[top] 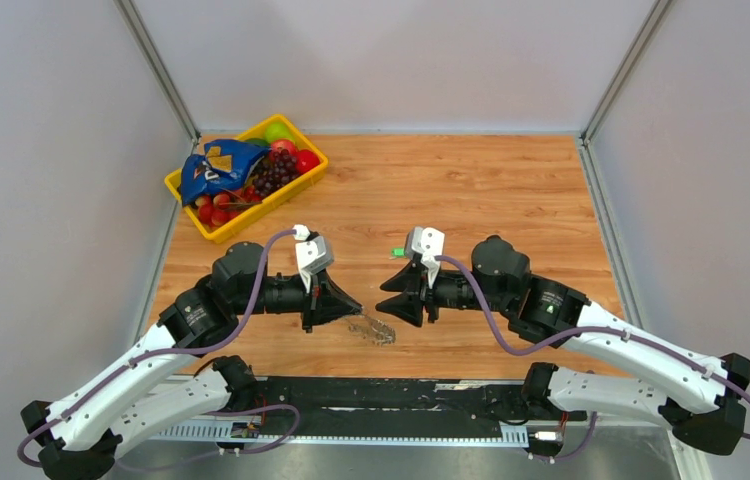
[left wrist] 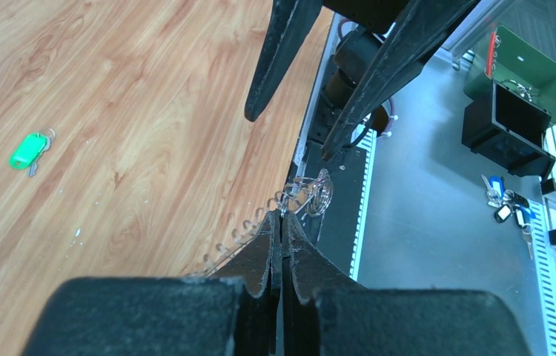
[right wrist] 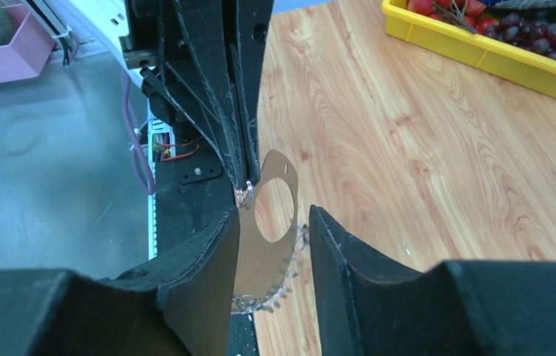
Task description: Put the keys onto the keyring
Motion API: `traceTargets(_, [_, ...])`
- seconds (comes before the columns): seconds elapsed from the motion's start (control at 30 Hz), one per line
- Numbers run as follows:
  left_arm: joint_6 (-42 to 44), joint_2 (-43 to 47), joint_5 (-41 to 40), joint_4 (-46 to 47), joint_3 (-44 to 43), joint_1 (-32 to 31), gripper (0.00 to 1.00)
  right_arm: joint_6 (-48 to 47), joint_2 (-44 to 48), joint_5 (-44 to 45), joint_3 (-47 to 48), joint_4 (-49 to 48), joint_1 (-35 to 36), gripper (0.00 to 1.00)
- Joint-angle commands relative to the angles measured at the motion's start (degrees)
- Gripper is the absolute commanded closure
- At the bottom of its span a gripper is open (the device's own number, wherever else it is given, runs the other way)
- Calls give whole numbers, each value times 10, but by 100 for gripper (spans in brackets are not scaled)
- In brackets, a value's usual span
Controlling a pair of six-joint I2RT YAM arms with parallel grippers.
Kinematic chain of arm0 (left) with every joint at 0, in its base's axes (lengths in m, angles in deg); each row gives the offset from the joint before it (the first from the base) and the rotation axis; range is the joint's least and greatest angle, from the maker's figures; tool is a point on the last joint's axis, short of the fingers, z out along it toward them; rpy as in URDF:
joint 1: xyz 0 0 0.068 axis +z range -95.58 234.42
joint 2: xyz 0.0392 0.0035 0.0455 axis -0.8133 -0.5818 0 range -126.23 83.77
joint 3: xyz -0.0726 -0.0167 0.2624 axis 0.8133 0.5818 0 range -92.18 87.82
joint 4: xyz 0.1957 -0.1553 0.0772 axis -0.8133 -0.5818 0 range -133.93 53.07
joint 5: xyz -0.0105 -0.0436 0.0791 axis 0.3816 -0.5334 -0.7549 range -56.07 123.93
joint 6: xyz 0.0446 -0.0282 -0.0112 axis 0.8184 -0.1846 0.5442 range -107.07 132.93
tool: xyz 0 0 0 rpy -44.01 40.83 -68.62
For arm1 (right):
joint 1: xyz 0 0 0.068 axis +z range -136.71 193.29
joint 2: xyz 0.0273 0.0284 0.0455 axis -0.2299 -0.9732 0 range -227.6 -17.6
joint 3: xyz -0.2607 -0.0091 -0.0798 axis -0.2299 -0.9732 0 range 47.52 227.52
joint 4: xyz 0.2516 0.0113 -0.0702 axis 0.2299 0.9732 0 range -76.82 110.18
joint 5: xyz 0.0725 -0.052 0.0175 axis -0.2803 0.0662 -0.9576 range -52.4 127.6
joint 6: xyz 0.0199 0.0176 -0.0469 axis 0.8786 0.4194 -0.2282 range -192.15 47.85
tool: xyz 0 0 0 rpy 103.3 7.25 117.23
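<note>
The keyring, a flat grey band loop edged with a beaded silvery chain, hangs from my left gripper, which is shut on its top end. It also shows in the top view, well above the table near the front edge. My right gripper is open, and the band hangs just beyond its fingertips, close to the left one. In the top view the two grippers face each other tip to tip. A small green key lies on the wood behind them; it also shows in the left wrist view.
A yellow basket of fruit with a blue bag stands at the back left and also shows in the right wrist view. The black rail runs along the table's front edge. Off the table are a green box and a bunch of keys.
</note>
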Motion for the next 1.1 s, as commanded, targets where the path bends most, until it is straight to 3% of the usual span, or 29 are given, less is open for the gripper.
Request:
traceTargets(0.0, [11, 7, 16, 38, -9, -1, 100, 0, -1, 18, -14, -26, 4, 58])
traceTargets(0.63, [4, 8, -19, 40, -8, 0, 100, 0, -43, 57, -11, -29, 71, 55])
traceTargets(1.07, [-3, 12, 7, 59, 5, 0, 100, -5, -40, 73, -10, -42, 76, 56])
